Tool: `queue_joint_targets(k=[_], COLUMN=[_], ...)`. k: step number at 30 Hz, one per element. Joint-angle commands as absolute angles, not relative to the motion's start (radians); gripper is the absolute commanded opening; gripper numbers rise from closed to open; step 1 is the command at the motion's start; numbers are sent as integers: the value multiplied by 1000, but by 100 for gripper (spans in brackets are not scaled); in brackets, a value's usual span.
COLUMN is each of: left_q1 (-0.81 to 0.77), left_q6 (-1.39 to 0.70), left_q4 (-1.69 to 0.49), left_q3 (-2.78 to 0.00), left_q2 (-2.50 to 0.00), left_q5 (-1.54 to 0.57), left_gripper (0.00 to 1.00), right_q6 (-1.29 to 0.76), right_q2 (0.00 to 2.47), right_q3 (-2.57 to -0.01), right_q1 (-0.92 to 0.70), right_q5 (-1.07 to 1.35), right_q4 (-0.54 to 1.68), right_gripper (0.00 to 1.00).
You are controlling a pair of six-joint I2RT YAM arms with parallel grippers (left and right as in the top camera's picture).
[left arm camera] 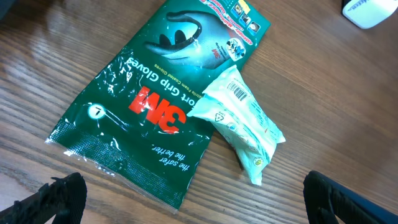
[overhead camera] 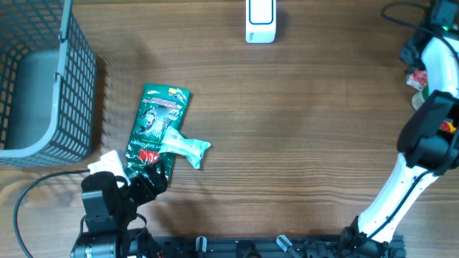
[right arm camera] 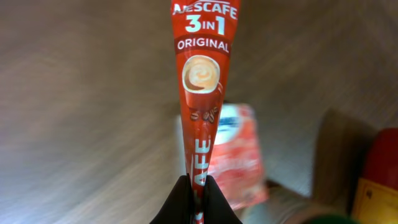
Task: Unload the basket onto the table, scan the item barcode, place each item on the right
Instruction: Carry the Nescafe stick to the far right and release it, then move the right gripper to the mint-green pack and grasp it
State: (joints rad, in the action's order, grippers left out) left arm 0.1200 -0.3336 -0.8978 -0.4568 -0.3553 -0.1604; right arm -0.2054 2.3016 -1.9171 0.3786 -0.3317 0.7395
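The right claw (right arm camera: 196,190) is pinched shut on the low end of a sachet (right arm camera: 202,93), which I take to be the item to scan. It hangs at the far right of the table, well apart from the scanner (overhead camera: 259,21), which sits at the far edge near the middle.

To do this step well, carry the sachet left toward the scanner while keeping the grip low, so the printed length stays clear of the fingers. No barcode shows on the face in the wrist view, so it is probably on the back or the hidden end. The wrist will likely need to roll to turn that side to the scanner window. The strip is thin and may flop or twist, so move it slowly and hold it flat and steady in front of the window, not edge-on.

The sachet is a long narrow red stick, with white lettering and a coffee cup pictured on it. It tapers toward the claw and looks glossy, so glare could spoil a read.

The left claw (left arm camera: 194,186) stands wide open, holding nothing, above the near end of a green glove pack (left arm camera: 155,106) at near left. A pale pouch (left arm camera: 245,124) lies across that pack's right edge, barcode up. A basket (overhead camera: 72,86) sits at far left — none of these needs touching now
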Motion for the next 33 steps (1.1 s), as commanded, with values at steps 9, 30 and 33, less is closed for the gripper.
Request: queue_joint_targets(k=[9,30,33], left_q1=[127,127,127], left_q6=[-321,-321,-321], left_q4=[-896,-896,-896], left_q3=[-451,-451,-451], left_q2=[-351,-351,-351], left_q5=[-151,-151,-151], left_gripper=[100,100,100], right_q6=[-291,70,-36], right_q2=[2254,2077,2077], right_q3=[-2040,-1906,-1761], right_q1=[350,-463,-567], right_q5=[-138,453,400], right_q4=[841,1223,1129], right_gripper=[100,100,100])
